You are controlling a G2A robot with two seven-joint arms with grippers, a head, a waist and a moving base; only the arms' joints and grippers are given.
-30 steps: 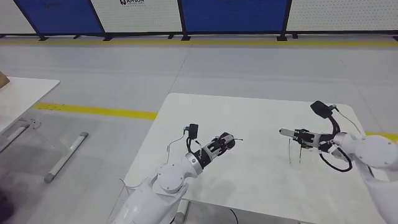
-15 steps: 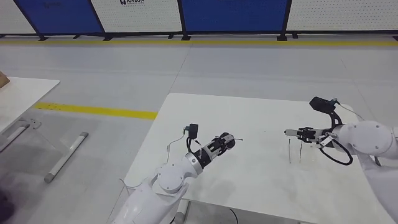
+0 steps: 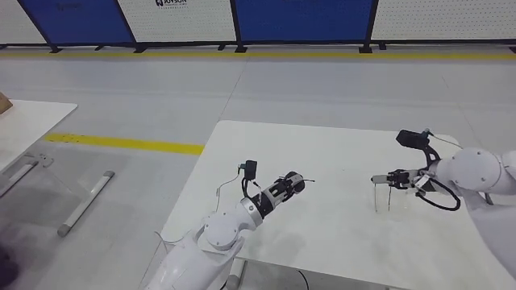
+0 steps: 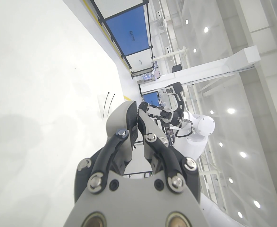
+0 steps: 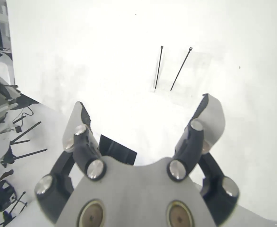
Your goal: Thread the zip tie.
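Note:
Two black zip ties [image 5: 158, 67] [image 5: 181, 69] lie side by side on the white table [image 3: 322, 153], near its right part. The top view shows them as thin lines [image 3: 377, 199] [image 3: 389, 196]. My right gripper [image 5: 144, 105] hovers just short of them, open, with nothing between its fingers. From above it [image 3: 379, 180] sits over the ties' far ends. My left gripper [image 4: 137, 119] is held above the table's left-middle [image 3: 297, 181], shut, pads pressed together. A thin dark sliver juts past its tips in the top view; I cannot tell what it is.
The ties [image 4: 107, 105] also appear far off in the left wrist view, with the right arm [image 4: 167, 115] beyond them. A second white table [image 3: 24, 125] stands at the far left across open floor. Blue and white panels [image 3: 306, 4] line the back.
The right gripper has shifted a little right and nearer, coming over the zip ties, with its wrist turned. The left arm has stayed still.

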